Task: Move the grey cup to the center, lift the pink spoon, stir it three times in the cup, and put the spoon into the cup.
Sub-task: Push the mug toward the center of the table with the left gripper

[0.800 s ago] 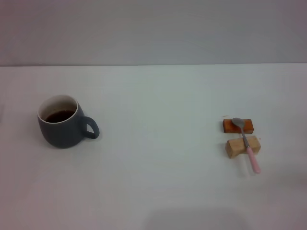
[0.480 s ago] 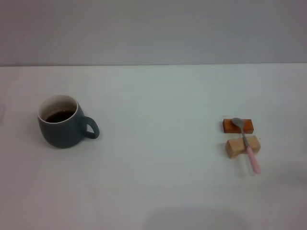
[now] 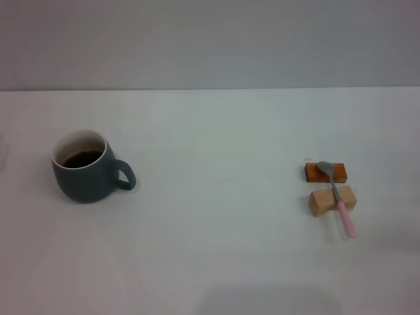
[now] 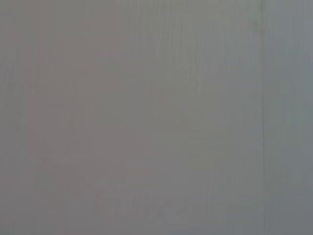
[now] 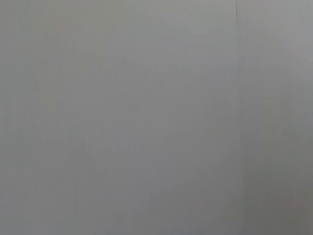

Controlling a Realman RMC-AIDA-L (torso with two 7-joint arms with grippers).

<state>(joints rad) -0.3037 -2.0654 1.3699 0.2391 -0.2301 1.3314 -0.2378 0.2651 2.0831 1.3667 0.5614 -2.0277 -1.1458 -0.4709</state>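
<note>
Standing upright at the tabletop's left, one grey cup is seen, whitish inside with dark liquid, handle turned right. One pink spoon is bridged across one orange block and one wooden block, well apart at right; wide bare surface lies between. Neither arm's fingers are shown, so their state cannot be told.

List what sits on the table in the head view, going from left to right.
Grey cup with dark liquid, its handle pointing right → bare white table → the spoon rest: orange block and wooden block set far to near, pink spoon lying across both. No gripper is in view.
</note>
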